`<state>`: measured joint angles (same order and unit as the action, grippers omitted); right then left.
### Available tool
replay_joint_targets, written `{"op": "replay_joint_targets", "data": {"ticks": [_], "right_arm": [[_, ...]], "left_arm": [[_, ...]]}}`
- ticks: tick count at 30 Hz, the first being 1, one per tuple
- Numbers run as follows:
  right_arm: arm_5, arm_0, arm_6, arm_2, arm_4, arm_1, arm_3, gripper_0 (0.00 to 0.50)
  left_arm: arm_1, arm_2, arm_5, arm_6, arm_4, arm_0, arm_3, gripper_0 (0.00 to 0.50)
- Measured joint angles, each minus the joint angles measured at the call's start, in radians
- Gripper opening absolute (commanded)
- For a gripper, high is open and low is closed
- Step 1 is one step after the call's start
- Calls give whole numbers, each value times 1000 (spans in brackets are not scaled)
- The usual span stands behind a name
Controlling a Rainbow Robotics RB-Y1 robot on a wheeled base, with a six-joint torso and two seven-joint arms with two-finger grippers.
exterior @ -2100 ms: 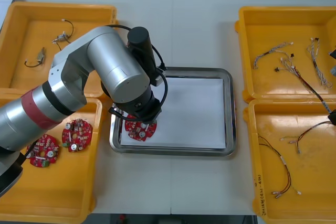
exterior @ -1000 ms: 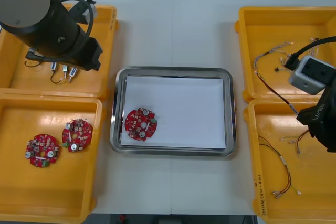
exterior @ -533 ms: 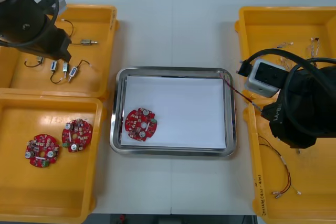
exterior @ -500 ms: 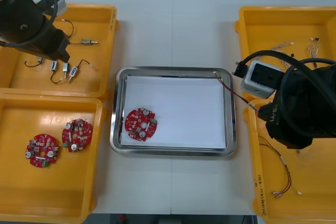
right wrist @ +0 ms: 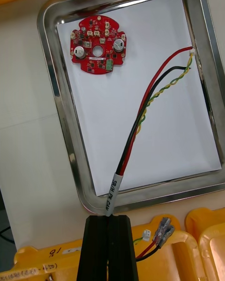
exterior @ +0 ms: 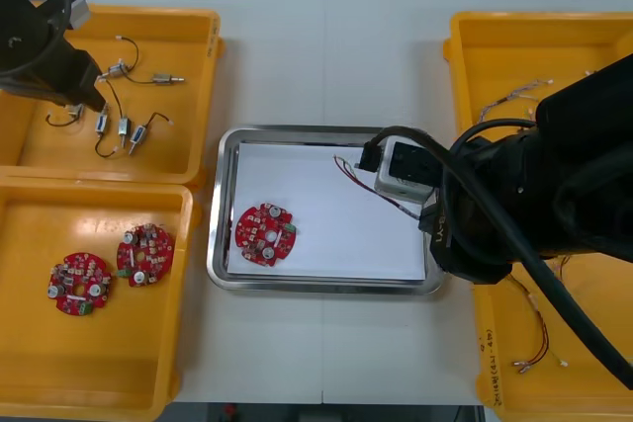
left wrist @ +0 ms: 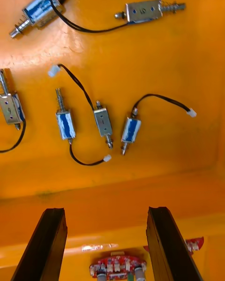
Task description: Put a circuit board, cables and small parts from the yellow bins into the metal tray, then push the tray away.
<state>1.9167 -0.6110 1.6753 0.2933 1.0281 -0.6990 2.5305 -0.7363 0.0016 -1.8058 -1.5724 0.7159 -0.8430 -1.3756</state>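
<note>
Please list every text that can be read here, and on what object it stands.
"07", it seems: handwritten on a small metal part.
Print on the white sleeve of the cable in the shut right gripper: too blurred to read.
Handwriting on a yellow bin rim: unreadable.

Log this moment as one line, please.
right end effector: shut on red and yellow cable over metal tray | left end effector: open over small metal parts | circuit board: in tray

The right arm (exterior: 534,214) reaches inward, the right pincer (right wrist: 108,219) pressed tight on a cable bundle (right wrist: 140,117). The left arm (exterior: 40,46) sits far left, the left pincer (left wrist: 105,213) spread wide.
</note>
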Motion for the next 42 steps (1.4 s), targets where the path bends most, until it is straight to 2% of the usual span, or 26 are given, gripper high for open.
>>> {"op": "replay_joint_targets", "data": {"ticks": [5, 14, 17, 22, 33, 39, 42], "right_arm": [[0, -12, 25, 93, -69, 16, -7, 0], [0, -16, 78, 245, -249, 68, -54, 0], [0, -19, 113, 291, -273, 78, -103, 0], [0, -22, 283, 308, -288, 98, -210, 0], [0, -22, 298, 311, -363, 160, -316, 0], [0, -22, 298, 363, -469, 175, -327, 0], [0, -22, 298, 396, -494, 175, -339, 0]], "left_arm": [[0, 0, 76, -39, -5, -17, 79, 500], [0, 0, 195, -140, -27, -32, 219, 500], [0, 0, 232, -192, -39, -43, 269, 500], [1, 0, 287, -210, -59, -66, 336, 500], [3, -7, 429, -210, -79, -87, 451, 500], [11, -41, 512, -210, -80, -88, 505, 500], [19, -53, 539, -210, -79, -88, 534, 500]]}}
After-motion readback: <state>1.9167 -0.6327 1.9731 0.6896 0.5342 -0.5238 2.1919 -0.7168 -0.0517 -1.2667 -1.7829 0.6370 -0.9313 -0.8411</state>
